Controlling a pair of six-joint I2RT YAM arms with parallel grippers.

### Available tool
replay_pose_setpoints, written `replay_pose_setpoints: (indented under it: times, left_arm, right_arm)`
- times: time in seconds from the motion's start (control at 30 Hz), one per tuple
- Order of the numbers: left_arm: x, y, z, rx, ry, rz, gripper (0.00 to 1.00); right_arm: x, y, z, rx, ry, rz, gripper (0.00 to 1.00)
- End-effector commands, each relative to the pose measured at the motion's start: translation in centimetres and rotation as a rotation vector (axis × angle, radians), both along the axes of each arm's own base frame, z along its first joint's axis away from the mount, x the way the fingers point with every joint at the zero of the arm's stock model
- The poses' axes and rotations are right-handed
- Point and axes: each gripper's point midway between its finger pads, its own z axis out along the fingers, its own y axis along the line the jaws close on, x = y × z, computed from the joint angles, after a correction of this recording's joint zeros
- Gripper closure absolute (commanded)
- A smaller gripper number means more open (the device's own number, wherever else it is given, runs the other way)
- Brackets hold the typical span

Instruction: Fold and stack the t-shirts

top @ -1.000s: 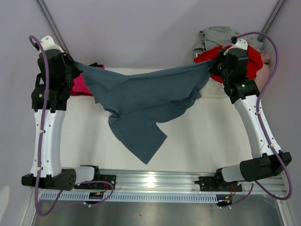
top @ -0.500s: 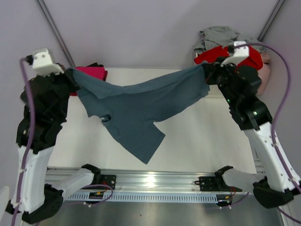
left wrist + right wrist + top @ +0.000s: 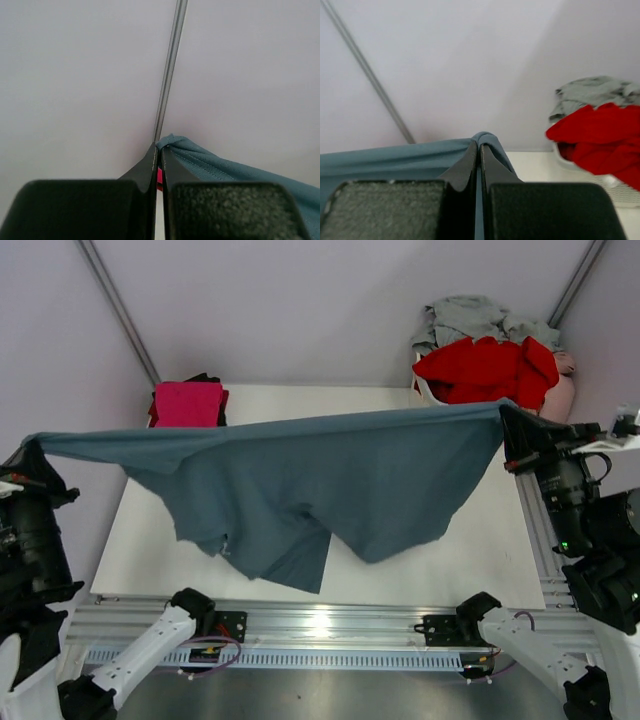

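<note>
A large slate blue-grey t-shirt [image 3: 320,475] hangs stretched across the table, held up by both ends. My left gripper [image 3: 30,452] is shut on its left corner [image 3: 172,142] at the far left. At the far right my right gripper [image 3: 508,418] is shut on the other corner [image 3: 487,137]. The shirt's lower part and a sleeve droop toward the table's near edge. A folded magenta t-shirt [image 3: 187,403] lies on a black one at the back left. A red t-shirt [image 3: 485,370] and a grey one [image 3: 470,315] are heaped at the back right, with a bit of pale pink [image 3: 565,362] beside them.
The white laundry basket [image 3: 432,392] under the red and grey heap stands at the table's back right corner. The white table top [image 3: 450,575] shows below the hanging shirt. A metal rail [image 3: 330,625] runs along the near edge. Frame poles rise at both back corners.
Both arms have swung out and toward the near side, pulling the blue-grey shirt from a slack bunch into a wide taut spread. Both grippers have stayed shut on its corners.
</note>
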Motion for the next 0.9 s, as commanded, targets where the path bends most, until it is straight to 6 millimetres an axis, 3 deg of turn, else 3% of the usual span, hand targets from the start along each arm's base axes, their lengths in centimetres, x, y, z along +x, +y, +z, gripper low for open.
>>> replay_pose_setpoints:
  times: [0.0,0.07,0.17,0.23,0.33,0.53,0.7,0.8,0.87]
  left_arm:
    - [-2.6,3.5,1.2,0.0,-0.043,0.168,1.0]
    - [-3.2,4.1,1.1,0.024,-0.052,0.167,1.0]
    - [-4.8,5.1,1.6,-0.003,-0.139,0.18,1.0]
    - [-7.0,6.5,2.1,-0.007,-0.219,0.217,1.0]
    - [-8.3,7.5,2.5,-0.011,-0.283,0.276,0.99]
    - [-6.2,6.0,2.5,0.029,-0.263,0.252,1.0]
    - [-4.0,4.5,0.8,0.037,-0.172,0.192,1.0]
    - [-0.9,2.0,-2.4,0.006,-0.053,0.097,0.99]
    - [1.6,0.4,-5.7,0.038,0.076,0.073,0.99]
  right_arm:
    - [-2.1,-1.9,0.3,0.161,-0.002,-0.019,1.0]
    - [-2.9,-1.0,-0.3,0.136,0.009,0.047,1.0]
    - [-3.9,-2.4,-1.1,0.195,0.025,0.014,1.0]
    - [-5.2,-3.6,-1.8,0.245,-0.006,0.0,1.0]
    - [-6.4,-6.0,-3.0,0.305,-0.027,-0.076,1.0]
    - [-6.4,-7.5,-5.2,0.311,0.013,-0.16,1.0]
    - [-4.9,-6.1,-6.2,0.274,0.071,-0.143,1.0]
    - [-4.4,-6.0,-6.9,0.255,0.088,-0.153,1.0]
    - [-3.8,-6.1,-7.8,0.249,0.116,-0.183,1.0]
